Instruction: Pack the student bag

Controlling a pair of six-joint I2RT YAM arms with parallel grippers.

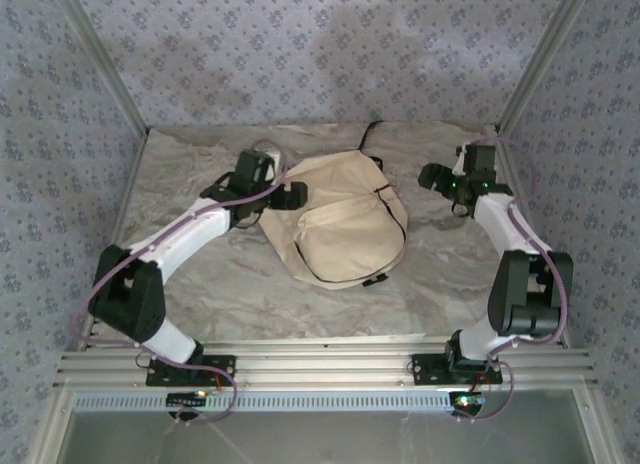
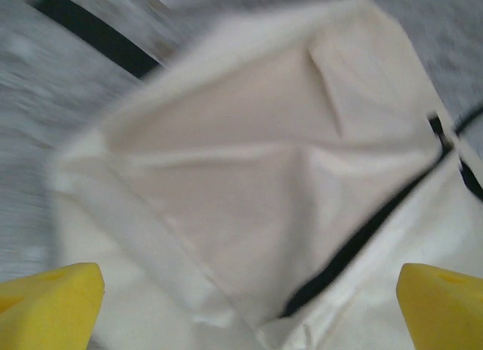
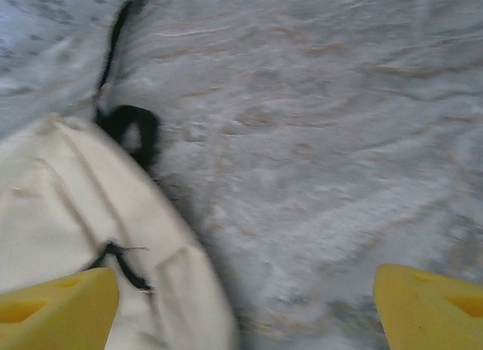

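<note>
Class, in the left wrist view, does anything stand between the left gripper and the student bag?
Nothing visible does. The left gripper is open above the student bag, with only its cream fabric showing between the yellow fingers.

A lab-like robot test cell: patterned fabric walls (image 1: 300, 54) close in beyond and to both sides of the left gripper (image 1: 288, 196) and right gripper (image 1: 437, 178), a marbled tabletop (image 1: 430, 274) lies beneath them, and an aluminium rail (image 1: 320, 364) runs along the table's near edge
</note>
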